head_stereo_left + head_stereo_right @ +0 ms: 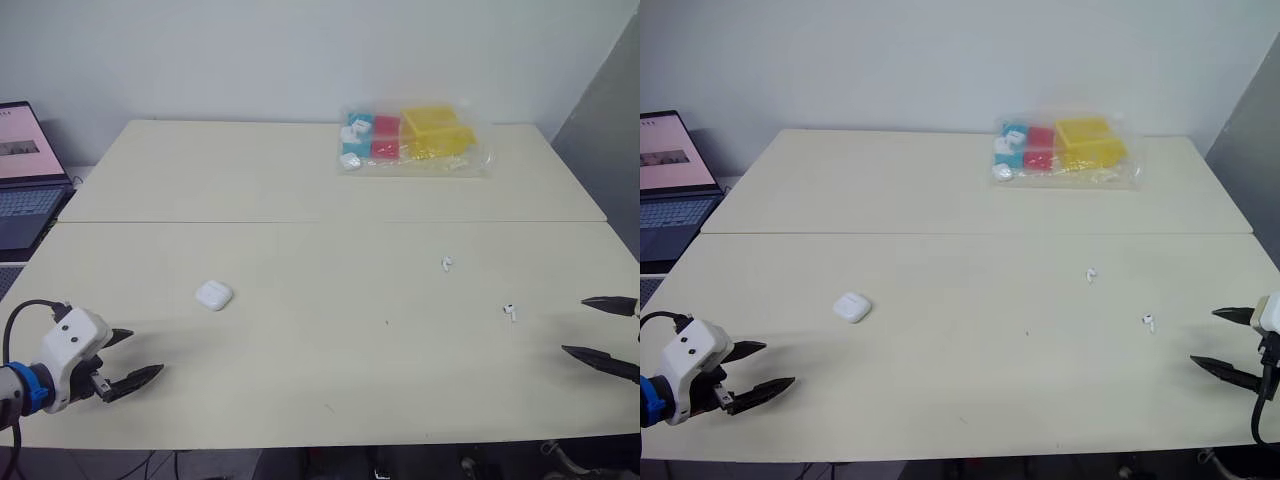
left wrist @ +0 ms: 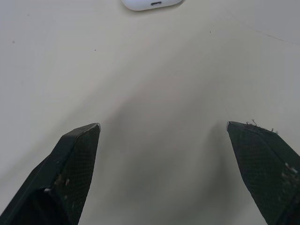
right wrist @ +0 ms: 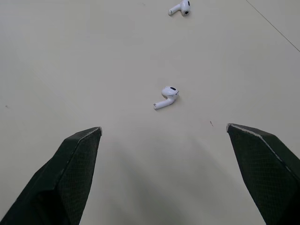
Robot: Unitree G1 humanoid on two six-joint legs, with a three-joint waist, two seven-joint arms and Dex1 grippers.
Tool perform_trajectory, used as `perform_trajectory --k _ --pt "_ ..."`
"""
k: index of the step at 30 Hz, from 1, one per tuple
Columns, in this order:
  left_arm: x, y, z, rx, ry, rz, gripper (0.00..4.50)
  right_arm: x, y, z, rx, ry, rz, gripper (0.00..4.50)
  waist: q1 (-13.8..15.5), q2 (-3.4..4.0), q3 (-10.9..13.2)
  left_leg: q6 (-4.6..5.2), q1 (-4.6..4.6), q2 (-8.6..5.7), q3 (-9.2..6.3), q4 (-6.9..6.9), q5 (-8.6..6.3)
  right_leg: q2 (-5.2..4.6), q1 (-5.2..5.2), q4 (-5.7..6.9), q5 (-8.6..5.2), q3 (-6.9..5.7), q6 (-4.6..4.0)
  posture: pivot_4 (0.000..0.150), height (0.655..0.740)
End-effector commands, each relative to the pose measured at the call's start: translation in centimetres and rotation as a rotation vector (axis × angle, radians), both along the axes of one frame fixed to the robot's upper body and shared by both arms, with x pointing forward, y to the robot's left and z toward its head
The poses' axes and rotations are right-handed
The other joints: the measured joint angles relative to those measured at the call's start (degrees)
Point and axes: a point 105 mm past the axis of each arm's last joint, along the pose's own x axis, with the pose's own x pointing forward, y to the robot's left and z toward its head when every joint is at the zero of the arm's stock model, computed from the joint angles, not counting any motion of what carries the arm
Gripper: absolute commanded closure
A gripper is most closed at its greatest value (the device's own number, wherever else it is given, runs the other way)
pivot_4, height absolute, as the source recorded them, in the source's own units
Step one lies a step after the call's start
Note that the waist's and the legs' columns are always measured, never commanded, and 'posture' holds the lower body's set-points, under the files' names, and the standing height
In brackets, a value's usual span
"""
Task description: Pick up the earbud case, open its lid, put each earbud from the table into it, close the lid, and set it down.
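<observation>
Evidently nothing is done yet: the earbud case [image 1: 213, 295] lies on the table [image 1: 300, 190] with its lid seemingly closed, and 2 earbuds lie loose well to its right, the nearer earbud [image 1: 446, 264] and the farther earbud [image 1: 510, 312]. The left gripper [image 1: 145, 353] hovers near the case, on its front-left side, jaws spread wide and empty. The right gripper [image 1: 574, 326], far right of the case just past the farther earbud, is equally wide open and empty, so lifting, opening, loading, closing and setting down all remain.
</observation>
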Motion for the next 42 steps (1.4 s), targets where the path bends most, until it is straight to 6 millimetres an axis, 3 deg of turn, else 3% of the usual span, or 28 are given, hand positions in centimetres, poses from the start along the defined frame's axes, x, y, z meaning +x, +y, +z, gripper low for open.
perform_trajectory --k 1,8,29,37,42 --pt "0.4 0.4 1.1 0.016 -0.059 0.017 0.00 0.2 -0.1 0.9 -0.005 -0.045 0.000 0.03 0.0 0.00 0.0 0.00 0.00 0.00 0.00 0.00 0.00 0.00 0.00 0.00 0.00 0.00 0.00 0.150 0.7400" --pt "0.4 1.8 1.6 -0.025 -0.093 0.063 0.00 0.4 -0.1 0.9 0.000 -0.053 -0.005 0.03 0.0 -0.01 0.0 0.00 0.04 0.00 0.02 0.03 0.00 0.03 0.03 0.04 0.01 0.02 0.01 0.150 0.7400" --pt "-0.2 0.1 1.5 -0.120 -0.037 -0.005 0.00 0.6 0.7 0.7 0.030 -0.053 0.017 0.03 0.0 -0.04 0.0 0.01 0.08 0.00 0.04 0.05 0.00 0.03 0.06 0.10 0.02 0.05 0.02 0.150 0.7400" --pt "1.5 -1.9 2.2 -0.178 -0.082 -0.021 0.00 0.0 4.9 1.4 0.102 -0.009 0.152 0.03 0.0 -0.04 0.0 0.01 0.16 0.00 0.02 0.08 0.01 0.04 0.09 0.21 0.03 0.06 0.04 0.150 0.7400" --pt "3.2 -2.9 1.5 -0.185 -0.074 -0.025 0.00 -0.2 9.4 3.1 0.149 0.020 0.310 0.03 0.0 -0.04 0.0 0.01 0.19 -0.01 0.03 0.11 0.01 0.05 0.09 0.30 0.05 0.08 0.08 0.150 0.7400"
